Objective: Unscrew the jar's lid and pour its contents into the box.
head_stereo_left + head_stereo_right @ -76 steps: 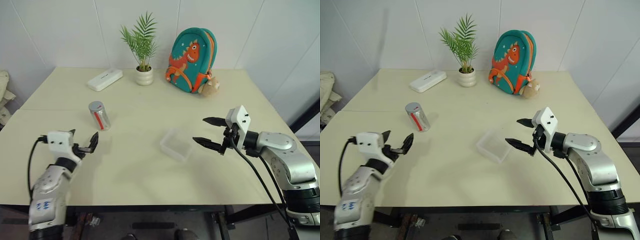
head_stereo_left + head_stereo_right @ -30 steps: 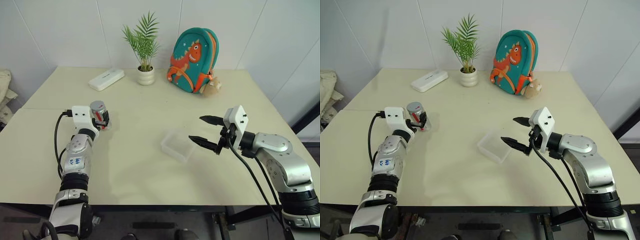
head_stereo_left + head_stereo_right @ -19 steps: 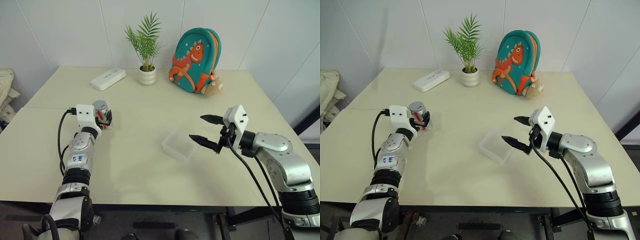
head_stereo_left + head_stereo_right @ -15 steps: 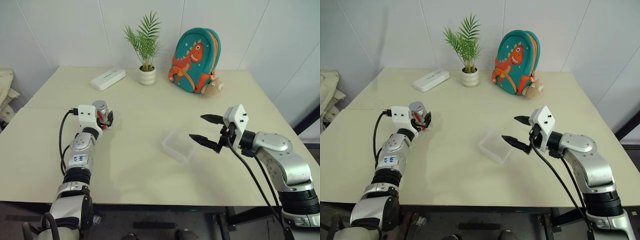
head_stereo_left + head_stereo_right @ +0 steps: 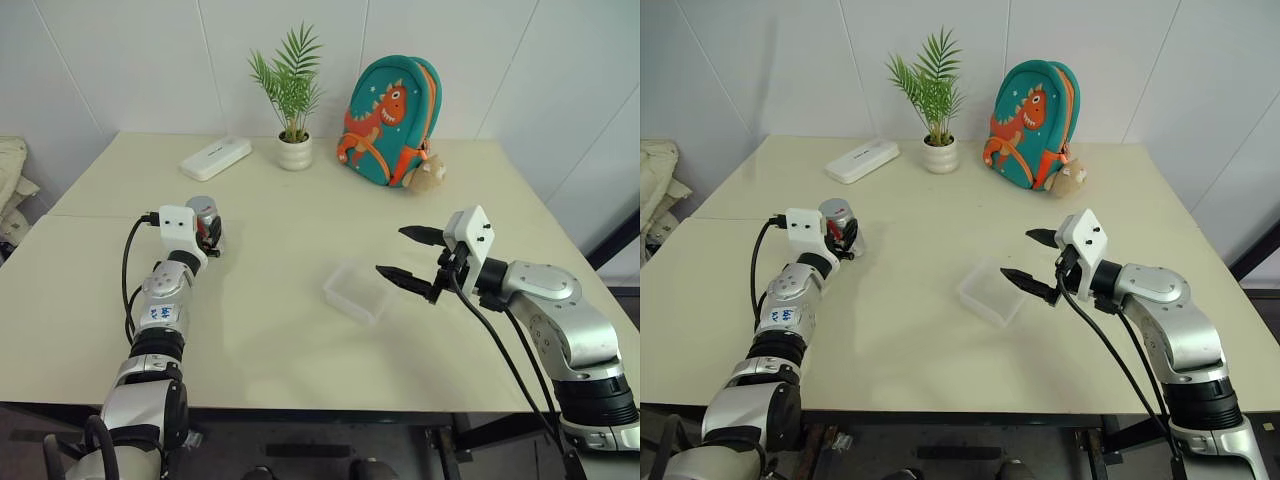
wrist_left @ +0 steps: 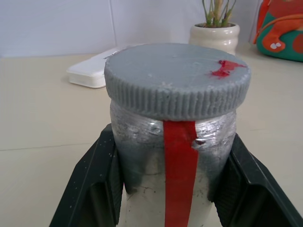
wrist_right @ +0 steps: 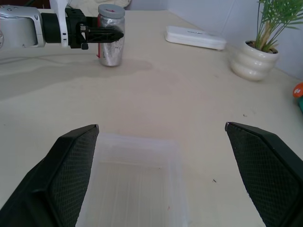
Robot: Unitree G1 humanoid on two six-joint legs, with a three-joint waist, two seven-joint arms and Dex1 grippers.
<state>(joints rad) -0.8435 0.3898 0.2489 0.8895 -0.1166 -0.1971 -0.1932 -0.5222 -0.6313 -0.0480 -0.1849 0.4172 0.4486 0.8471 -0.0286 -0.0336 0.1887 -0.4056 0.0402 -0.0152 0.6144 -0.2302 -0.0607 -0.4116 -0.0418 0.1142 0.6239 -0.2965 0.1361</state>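
Since a moment ago the left gripper (image 6: 173,189) has closed its two black fingers (image 6: 92,184) against the sides of the jar (image 5: 206,219), which stands upright on the table (image 5: 300,350) at the left, the lid (image 6: 177,78) screwed on. At the right, the right gripper (image 5: 408,254) hangs with its jaws spread wide and empty, just above the right edge of the box (image 5: 355,291), which sits near the table's middle. Whether the contents are inside the jar cannot be told.
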